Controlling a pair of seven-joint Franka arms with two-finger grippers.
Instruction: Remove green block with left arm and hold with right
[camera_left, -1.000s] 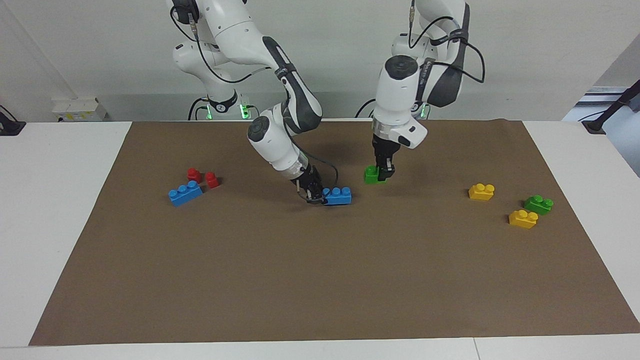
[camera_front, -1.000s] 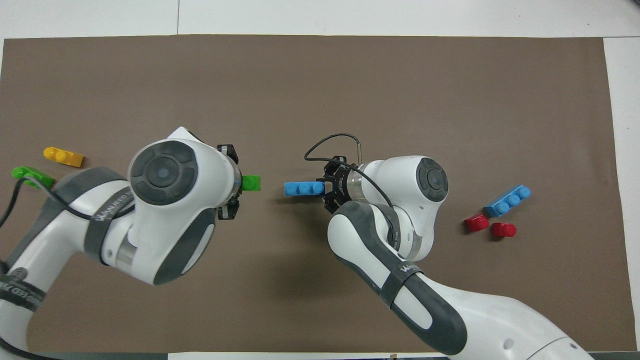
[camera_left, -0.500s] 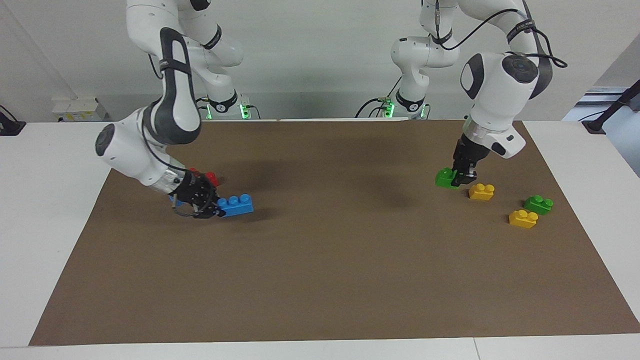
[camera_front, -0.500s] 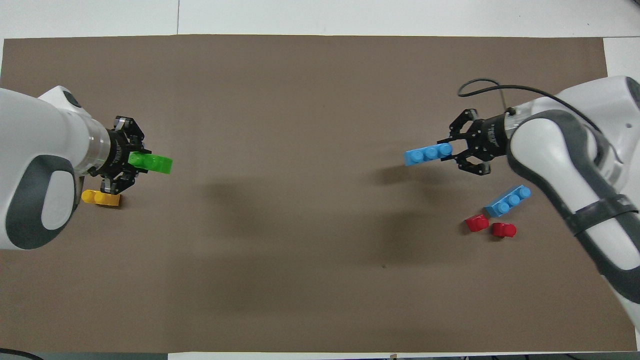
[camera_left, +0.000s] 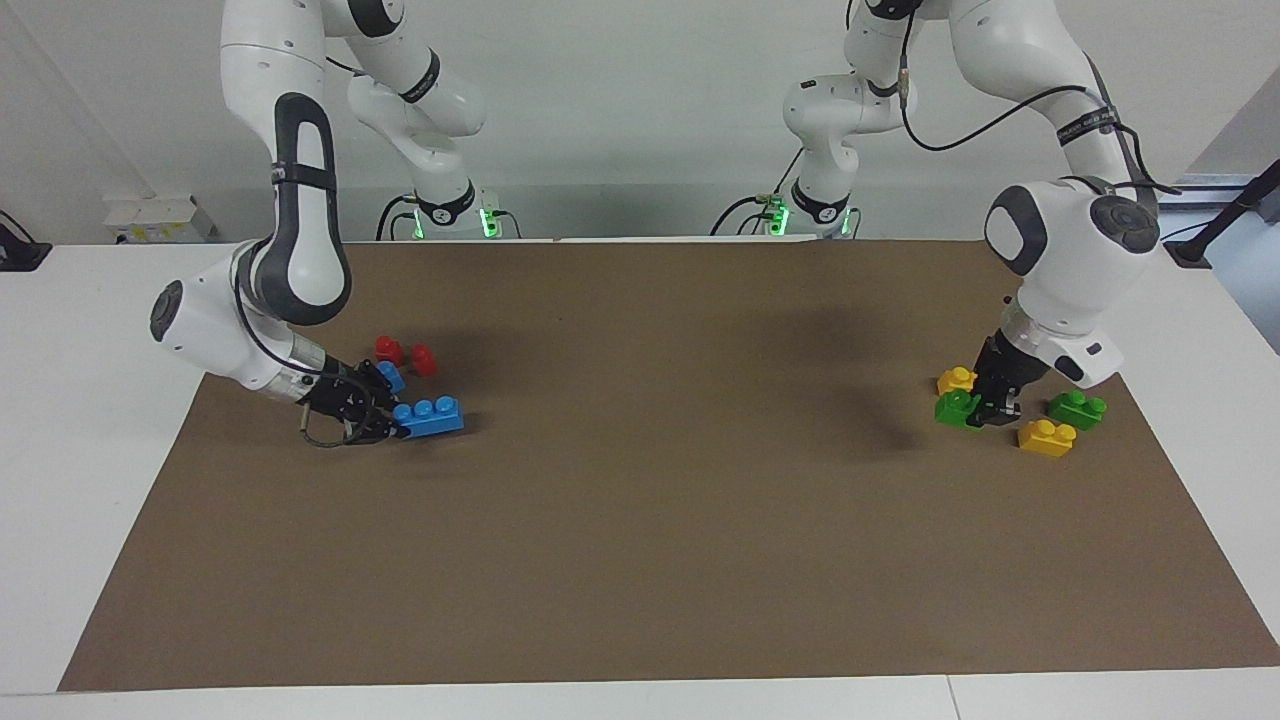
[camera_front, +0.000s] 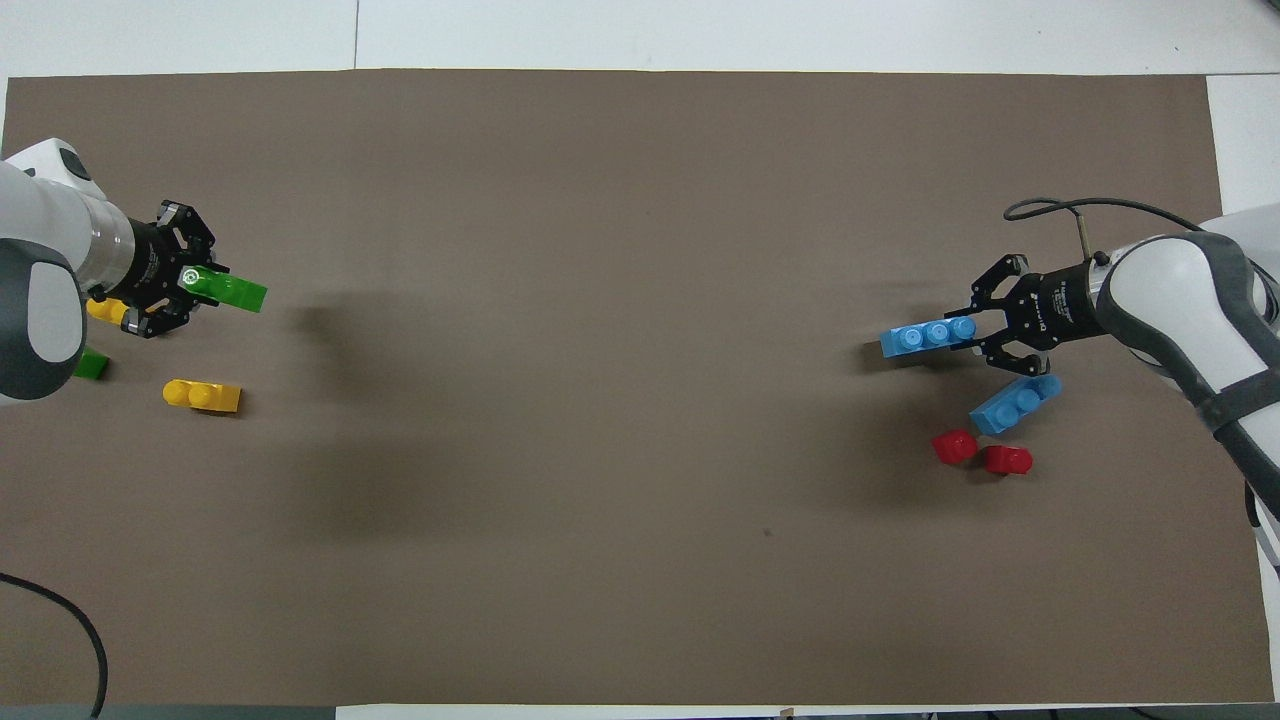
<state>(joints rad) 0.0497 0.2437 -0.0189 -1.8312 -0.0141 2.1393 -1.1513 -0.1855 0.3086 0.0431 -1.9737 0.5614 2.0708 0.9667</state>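
Note:
The bright green block (camera_left: 957, 408) is held by my left gripper (camera_left: 988, 412), which is shut on one end of it. It hangs low over the brown mat at the left arm's end, between two yellow bricks. In the overhead view the green block (camera_front: 234, 293) sticks out of the left gripper (camera_front: 200, 288) toward the table's middle. My right gripper (camera_left: 392, 424) is shut on a blue three-stud brick (camera_left: 429, 417), low over the mat at the right arm's end. The overhead view shows this gripper (camera_front: 978, 334) and its blue brick (camera_front: 928, 338) too.
A darker green brick (camera_left: 1077, 408) and two yellow bricks (camera_left: 1046, 437) (camera_left: 956, 379) lie around the left gripper. A second blue brick (camera_front: 1015, 403) and two red blocks (camera_front: 954, 446) (camera_front: 1008, 459) lie beside the right gripper. The brown mat (camera_left: 660, 520) covers the table.
Both arms have swung apart from the middle to their own ends of the table, each carrying its brick. The left gripper has come down with the green block among the yellow bricks.

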